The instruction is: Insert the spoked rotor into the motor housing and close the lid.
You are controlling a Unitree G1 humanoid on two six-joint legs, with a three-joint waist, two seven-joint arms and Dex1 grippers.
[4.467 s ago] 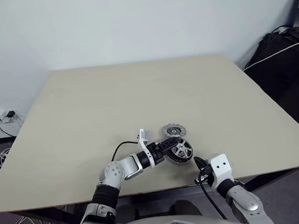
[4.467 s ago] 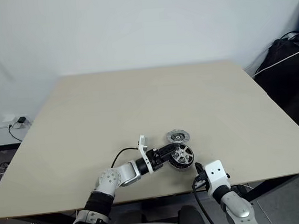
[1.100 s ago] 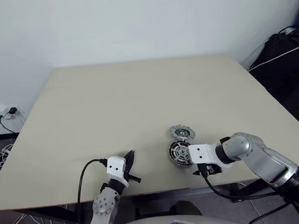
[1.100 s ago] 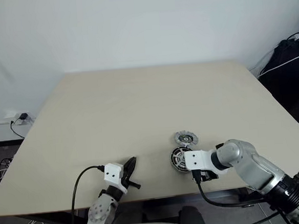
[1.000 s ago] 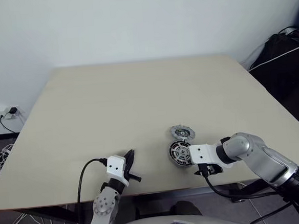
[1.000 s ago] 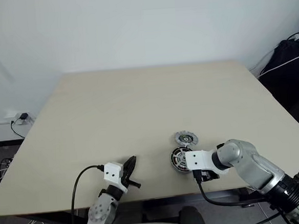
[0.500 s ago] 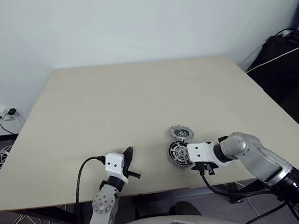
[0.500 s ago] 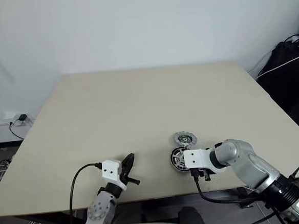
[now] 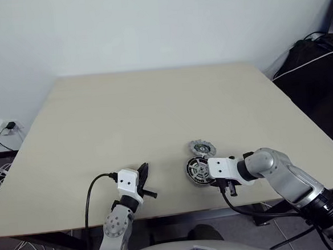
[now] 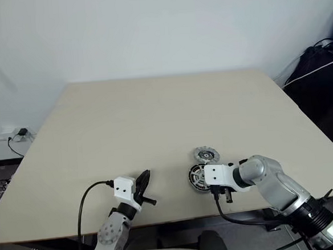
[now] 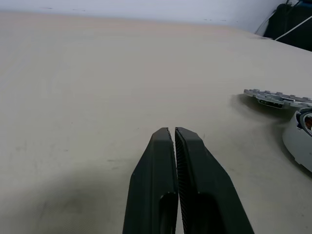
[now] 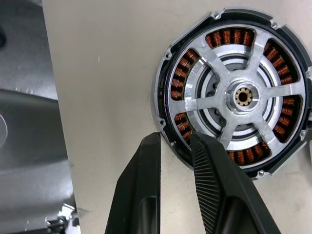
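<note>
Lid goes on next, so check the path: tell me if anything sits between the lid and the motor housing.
Nothing visible does. The lid lies flat on the table, just behind the motor housing, which already has the spoked rotor seated in it. The right claw straddles the housing's near rim, on the side away from the lid.

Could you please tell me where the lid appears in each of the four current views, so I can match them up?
Left eye view: the lid lies flat on the table, just beyond the spoked rotor.
Right eye view: lid, same spot.
Left wrist view: seen edge-on at the right.
Right wrist view: not in it.
Shared landmark: the rotor, beside the right gripper.
</note>
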